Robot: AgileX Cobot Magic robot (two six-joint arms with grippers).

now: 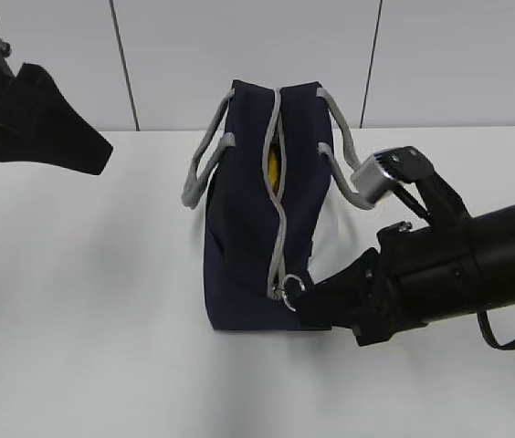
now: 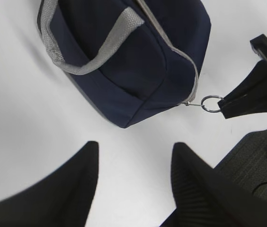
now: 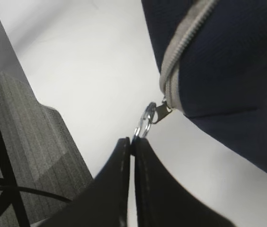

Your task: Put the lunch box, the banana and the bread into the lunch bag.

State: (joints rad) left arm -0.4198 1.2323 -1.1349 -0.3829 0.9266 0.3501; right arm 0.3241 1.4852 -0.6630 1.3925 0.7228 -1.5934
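Note:
The navy lunch bag [image 1: 248,228] stands on the white table, its grey zipper [image 1: 278,219] partly open near the top. A yellow sliver of the banana [image 1: 274,169] shows through the gap. The lunch box and the bread are hidden or out of view. My right gripper [image 3: 132,140] is shut on the zipper's ring pull [image 3: 144,124] at the bag's near lower end; it also shows in the exterior view [image 1: 305,303]. My left gripper [image 2: 136,146] is open and empty, held above the table short of the bag [image 2: 133,61]. In the exterior view the left gripper [image 1: 89,146] is at the far left.
Grey webbing handles [image 1: 204,169] hang off both sides of the bag. A white wall with dark seams [image 1: 125,64] stands behind the table. Bare white tabletop [image 1: 84,301] lies to the left and in front of the bag.

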